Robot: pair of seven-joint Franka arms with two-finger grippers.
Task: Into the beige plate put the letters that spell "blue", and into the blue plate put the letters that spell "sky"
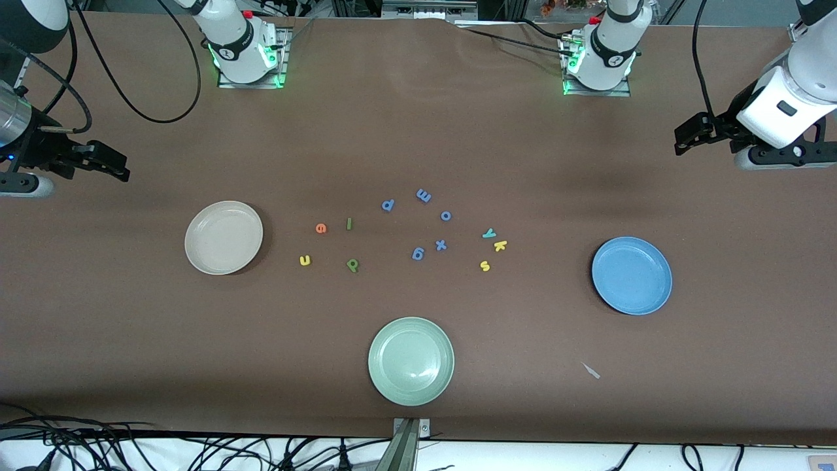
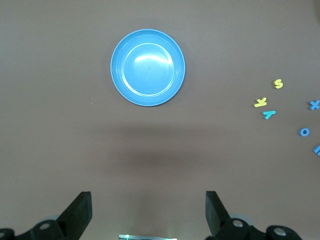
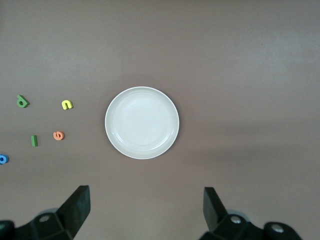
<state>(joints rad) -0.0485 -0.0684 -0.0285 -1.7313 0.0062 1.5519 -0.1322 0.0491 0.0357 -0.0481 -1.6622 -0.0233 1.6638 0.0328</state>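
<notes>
Letters [image 1: 405, 232] lie mid-table, well apart from both raised, open grippers.

Letters [image 1: 348, 224] lie between beige plate [image 1: 223, 237] and blue plate [image 1: 632, 275].

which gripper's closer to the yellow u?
Right. The right gripper hangs open at the right arm's end of the table, past the beige plate from the yellow u. The left gripper hangs open at the other end, past the blue plate.
</notes>
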